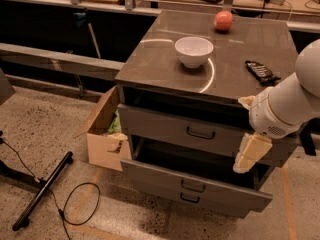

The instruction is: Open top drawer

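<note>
The top drawer (160,124) is the tall grey front just under the cabinet top, with a small dark loop handle (200,133) at its centre. A dark gap shows above its front. My gripper (252,153), cream-coloured at the end of the white arm (292,104), hangs in front of the drawer's right end, to the right of and slightly below the handle. It holds nothing that I can see.
The middle drawer (150,171) stands pulled out below, with the bottom drawer front (189,198) under it. On the cabinet top are a white bowl (193,50), a red apple (223,20) and a black remote (261,71). A cardboard box (105,139) stands at the cabinet's left; a stand and cable (80,204) lie on the floor.
</note>
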Robot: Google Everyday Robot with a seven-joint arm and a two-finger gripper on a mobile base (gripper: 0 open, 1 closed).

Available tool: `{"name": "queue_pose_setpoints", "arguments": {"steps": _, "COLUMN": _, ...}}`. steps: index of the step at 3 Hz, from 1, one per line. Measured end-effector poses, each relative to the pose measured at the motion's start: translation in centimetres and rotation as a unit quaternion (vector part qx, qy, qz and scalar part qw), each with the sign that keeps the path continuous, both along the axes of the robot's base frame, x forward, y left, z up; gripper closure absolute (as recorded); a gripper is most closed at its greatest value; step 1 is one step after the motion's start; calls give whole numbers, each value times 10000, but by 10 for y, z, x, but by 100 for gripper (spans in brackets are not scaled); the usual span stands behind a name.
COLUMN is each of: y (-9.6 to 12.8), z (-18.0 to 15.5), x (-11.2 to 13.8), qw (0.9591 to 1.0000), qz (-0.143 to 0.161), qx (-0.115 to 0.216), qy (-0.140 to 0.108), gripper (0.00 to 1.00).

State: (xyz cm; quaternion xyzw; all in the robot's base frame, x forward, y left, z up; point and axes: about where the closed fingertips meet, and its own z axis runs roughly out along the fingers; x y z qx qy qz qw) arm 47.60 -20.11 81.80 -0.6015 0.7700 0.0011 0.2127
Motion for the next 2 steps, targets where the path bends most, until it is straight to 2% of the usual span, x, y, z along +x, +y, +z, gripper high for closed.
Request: {"name": "queue_pose_setpoints", "arguments": {"steps": 2, "y": -11, "z": -37, "x": 32, "qw": 9998, "qz": 130, "qx": -107, "qy": -88, "gripper": 0}}
